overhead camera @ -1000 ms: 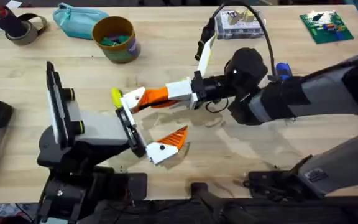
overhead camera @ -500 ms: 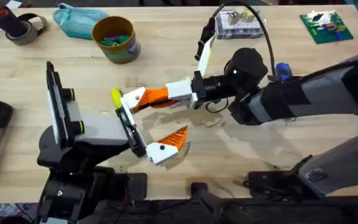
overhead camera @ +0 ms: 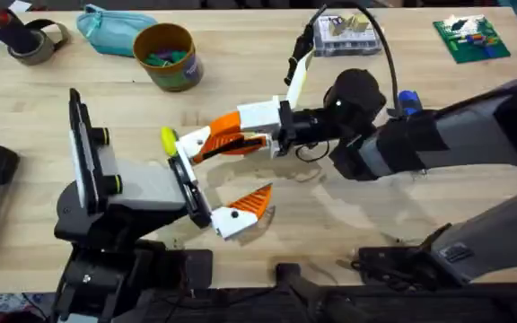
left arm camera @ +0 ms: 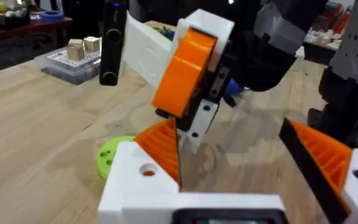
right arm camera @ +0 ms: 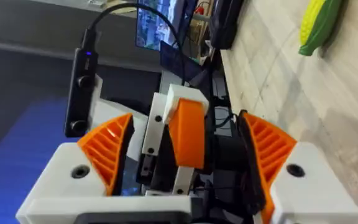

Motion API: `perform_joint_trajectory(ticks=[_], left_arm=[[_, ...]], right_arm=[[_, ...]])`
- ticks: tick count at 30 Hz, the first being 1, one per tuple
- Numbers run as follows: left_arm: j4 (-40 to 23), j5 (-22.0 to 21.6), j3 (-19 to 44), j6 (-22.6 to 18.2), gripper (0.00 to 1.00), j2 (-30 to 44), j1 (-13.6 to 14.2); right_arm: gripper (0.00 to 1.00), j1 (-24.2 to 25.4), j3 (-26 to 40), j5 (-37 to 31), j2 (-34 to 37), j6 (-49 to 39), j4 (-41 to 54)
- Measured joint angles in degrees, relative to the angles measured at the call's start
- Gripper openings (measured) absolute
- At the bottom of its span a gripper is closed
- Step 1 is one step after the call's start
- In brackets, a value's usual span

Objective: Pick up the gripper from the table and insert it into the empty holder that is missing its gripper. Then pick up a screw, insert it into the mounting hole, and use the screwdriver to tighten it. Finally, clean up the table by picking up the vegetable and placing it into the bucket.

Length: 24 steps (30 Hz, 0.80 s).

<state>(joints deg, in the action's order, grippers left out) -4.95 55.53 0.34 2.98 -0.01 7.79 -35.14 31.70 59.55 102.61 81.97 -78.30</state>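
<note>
Orange gripper (overhead camera: pixel 232 133) on left hand; holder hidden.

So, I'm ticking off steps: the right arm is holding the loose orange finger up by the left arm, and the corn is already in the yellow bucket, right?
Not quite. The corn is not in the bucket; it lies on the table, as the right wrist view shows. Nor is the right arm holding the orange finger; its gripper is open.
</note>
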Motion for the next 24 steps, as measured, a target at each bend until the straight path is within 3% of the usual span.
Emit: perform_joint_trajectory(ticks=[24], left_arm=[[0.0, 0.0, 0.0, 0.0, 0.986, 0.0, 0.0]], right_arm=[[0.995, 3.2, 0.0, 2.2, 0.0, 0.0, 0.0]])
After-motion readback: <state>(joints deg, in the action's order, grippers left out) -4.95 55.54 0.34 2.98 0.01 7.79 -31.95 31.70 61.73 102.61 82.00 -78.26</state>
